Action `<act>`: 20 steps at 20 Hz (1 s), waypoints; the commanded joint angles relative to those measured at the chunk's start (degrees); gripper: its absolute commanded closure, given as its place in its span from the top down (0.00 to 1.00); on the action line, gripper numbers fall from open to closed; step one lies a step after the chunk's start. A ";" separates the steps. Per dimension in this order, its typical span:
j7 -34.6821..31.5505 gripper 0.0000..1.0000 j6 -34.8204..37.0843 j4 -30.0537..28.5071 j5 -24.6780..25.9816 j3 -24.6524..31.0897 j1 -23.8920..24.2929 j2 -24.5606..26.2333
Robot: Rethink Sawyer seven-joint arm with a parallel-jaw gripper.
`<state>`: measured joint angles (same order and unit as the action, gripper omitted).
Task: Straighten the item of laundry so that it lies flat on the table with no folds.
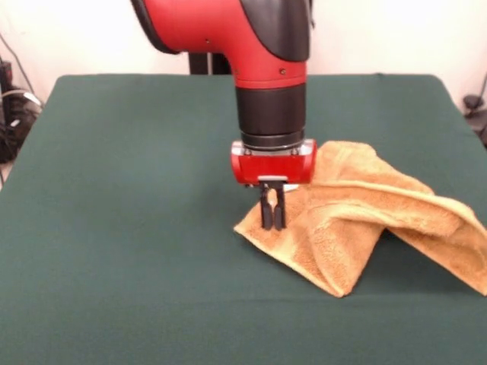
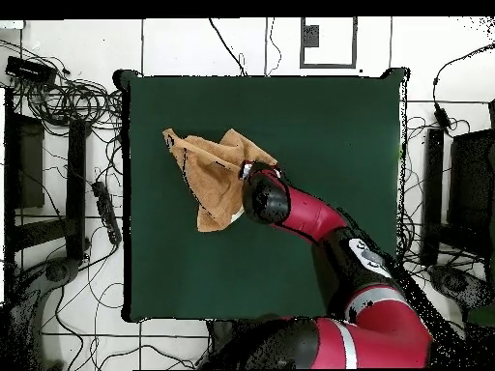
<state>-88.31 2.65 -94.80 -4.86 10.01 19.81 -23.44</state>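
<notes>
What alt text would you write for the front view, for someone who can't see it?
A red and black robot arm reaches down, its gripper closed just above a corner of a crumpled orange-tan towel. The towel lies folded over itself on a dark green table.

One towel (image 1: pixel 365 220), one table (image 1: pixel 122 251), one pincer (image 1: pixel 272 219).

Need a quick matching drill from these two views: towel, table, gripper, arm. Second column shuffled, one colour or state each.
Things:
1. towel
2. table
3. gripper
4. arm

Colour or state:
A. dark green, flat
B. red and black, reaching over the table
C. orange-tan, crumpled with folds
D. fingers close together, tips down at the towel's corner

Pairs: 1-C, 2-A, 3-D, 4-B
</notes>
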 commanded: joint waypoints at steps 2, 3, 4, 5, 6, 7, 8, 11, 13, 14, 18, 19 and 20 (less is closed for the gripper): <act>2.99 0.00 18.88 13.16 4.36 -1.47 -1.38 -5.05; 3.36 0.00 20.34 13.96 5.11 -1.26 -1.10 -5.37; 3.71 0.00 21.93 14.89 5.85 -1.03 -0.88 -5.61; 4.03 0.00 23.55 15.79 6.70 -0.72 -0.61 -5.96; 4.41 0.00 25.30 16.79 7.36 -0.58 -0.48 -6.26; 4.79 0.00 27.04 17.80 8.02 -0.45 -0.35 -6.57; 5.11 0.00 28.56 18.82 8.63 -0.27 -0.21 -6.79; 5.90 0.00 32.13 21.23 10.31 0.76 0.35 -7.30; 6.37 0.00 33.40 22.34 11.14 1.60 0.86 -7.15; 6.61 0.00 34.03 22.90 11.56 2.02 1.11 -7.08; 5.82 0.00 34.26 22.37 12.71 2.76 1.80 -7.41; 5.20 0.00 33.75 21.72 12.90 3.03 1.96 -7.37; 4.54 0.00 33.01 20.92 13.00 3.30 2.12 -7.31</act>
<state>-88.31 29.22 -73.67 5.45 8.31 21.59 -32.60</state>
